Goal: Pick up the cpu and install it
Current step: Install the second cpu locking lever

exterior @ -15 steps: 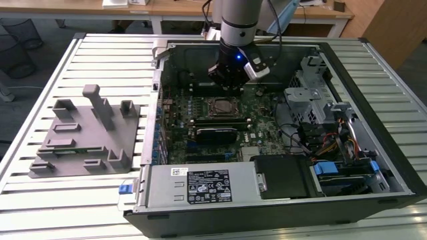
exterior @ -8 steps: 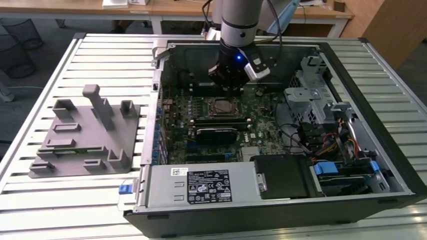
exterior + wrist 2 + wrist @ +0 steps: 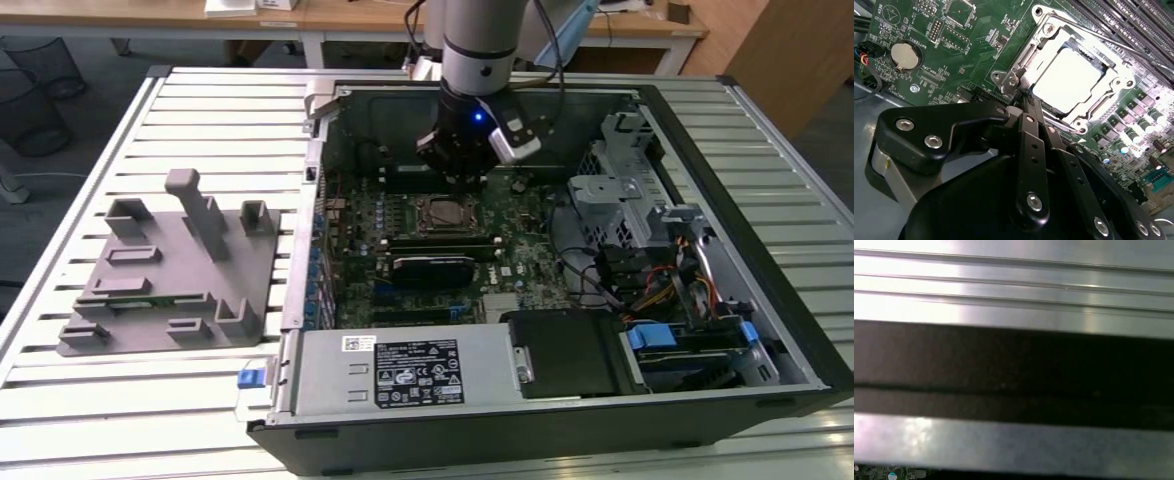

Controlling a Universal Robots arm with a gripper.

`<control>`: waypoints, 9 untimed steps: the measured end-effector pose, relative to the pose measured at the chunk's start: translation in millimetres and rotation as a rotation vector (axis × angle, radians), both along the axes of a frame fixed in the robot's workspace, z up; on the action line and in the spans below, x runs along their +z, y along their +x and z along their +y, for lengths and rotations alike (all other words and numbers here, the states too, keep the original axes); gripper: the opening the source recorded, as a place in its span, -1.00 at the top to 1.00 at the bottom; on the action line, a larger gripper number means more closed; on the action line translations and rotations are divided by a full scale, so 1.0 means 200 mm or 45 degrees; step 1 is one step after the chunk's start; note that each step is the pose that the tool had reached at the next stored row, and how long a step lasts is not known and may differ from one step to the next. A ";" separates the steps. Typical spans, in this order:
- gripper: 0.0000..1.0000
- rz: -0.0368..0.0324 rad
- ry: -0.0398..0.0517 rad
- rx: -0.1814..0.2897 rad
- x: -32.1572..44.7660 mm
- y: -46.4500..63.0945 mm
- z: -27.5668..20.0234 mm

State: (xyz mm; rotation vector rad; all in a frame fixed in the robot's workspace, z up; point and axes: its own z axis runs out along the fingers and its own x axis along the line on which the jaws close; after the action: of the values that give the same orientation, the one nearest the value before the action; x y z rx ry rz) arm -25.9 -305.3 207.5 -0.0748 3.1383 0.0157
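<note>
The cpu (image 3: 1066,80) lies flat in the metal-framed socket (image 3: 1074,47) on the green motherboard, its shiny silver top showing through the frame. My gripper (image 3: 1023,100) is shut, and its black fingertips meet at the socket's corner beside a small metal latch (image 3: 1010,82). I see nothing held between the fingers. In the exterior view the gripper (image 3: 461,178) hangs inside the open computer case, just behind the socket (image 3: 447,213).
Black memory sticks (image 3: 434,243) lie in front of the socket. A drive cage (image 3: 627,200) with cables fills the case's right side, and a power supply (image 3: 387,372) its front. A grey fixture (image 3: 174,270) stands on the slatted table (image 3: 200,110). A coin battery (image 3: 905,55) sits on the board.
</note>
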 end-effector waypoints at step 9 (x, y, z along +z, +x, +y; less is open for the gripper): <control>0.79 0.0001 0.000 0.000 0.000 0.00 -0.037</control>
State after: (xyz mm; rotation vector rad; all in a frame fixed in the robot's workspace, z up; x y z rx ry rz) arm -25.9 -312.8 207.5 -0.0748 3.1383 0.0156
